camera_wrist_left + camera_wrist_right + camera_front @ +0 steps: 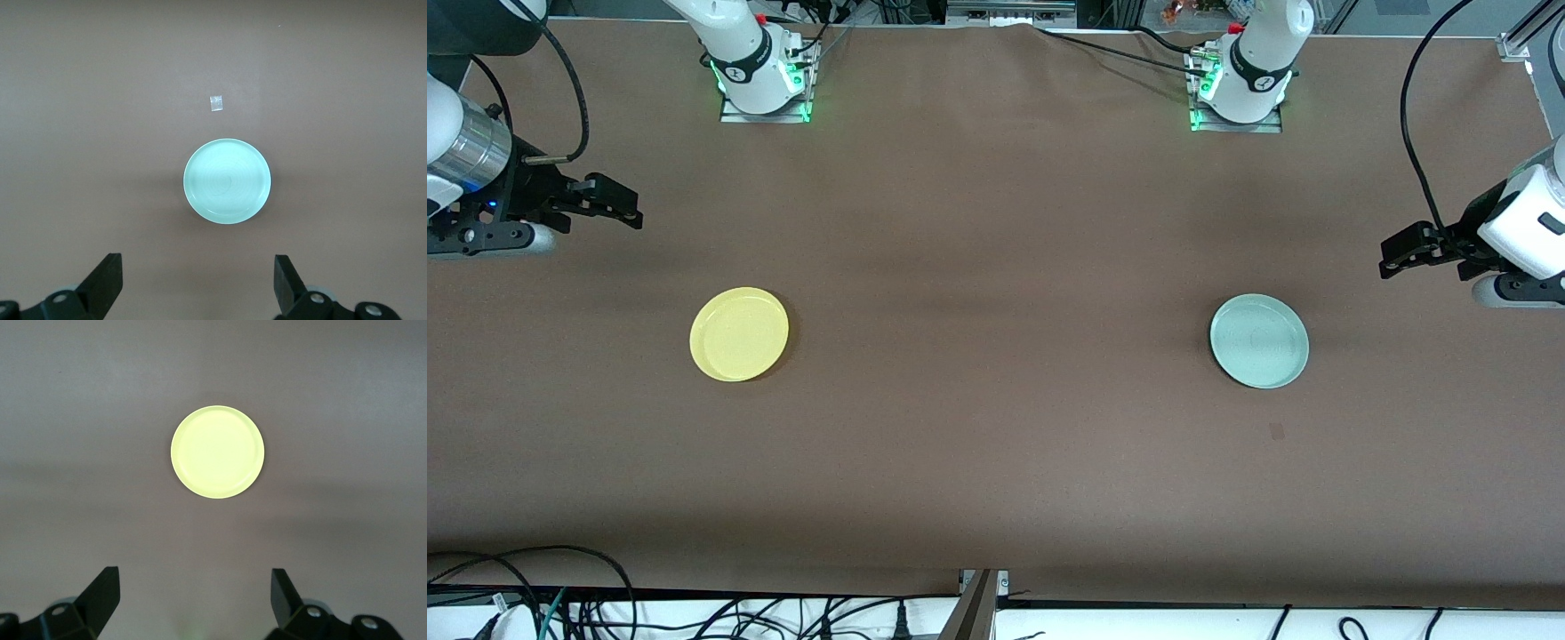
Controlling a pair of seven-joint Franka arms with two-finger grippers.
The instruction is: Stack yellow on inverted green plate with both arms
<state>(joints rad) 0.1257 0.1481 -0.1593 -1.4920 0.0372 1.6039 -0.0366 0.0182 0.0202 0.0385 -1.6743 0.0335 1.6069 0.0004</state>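
Note:
The yellow plate (739, 334) lies flat on the brown table toward the right arm's end, and it also shows whole in the right wrist view (217, 452). The pale green plate (1259, 341) lies flat toward the left arm's end, with faint rings on its face (227, 181). My right gripper (627, 209) hangs over bare table beside the yellow plate, open and empty (195, 580). My left gripper (1394, 256) hangs over bare table beside the green plate, also open and empty (199, 267). Neither gripper touches a plate.
A small square mark (1277, 431) sits on the table nearer the front camera than the green plate, also seen from the left wrist (215, 103). The two arm bases (760, 76) (1240, 84) stand along the table's edge. Cables hang under the front edge (560, 604).

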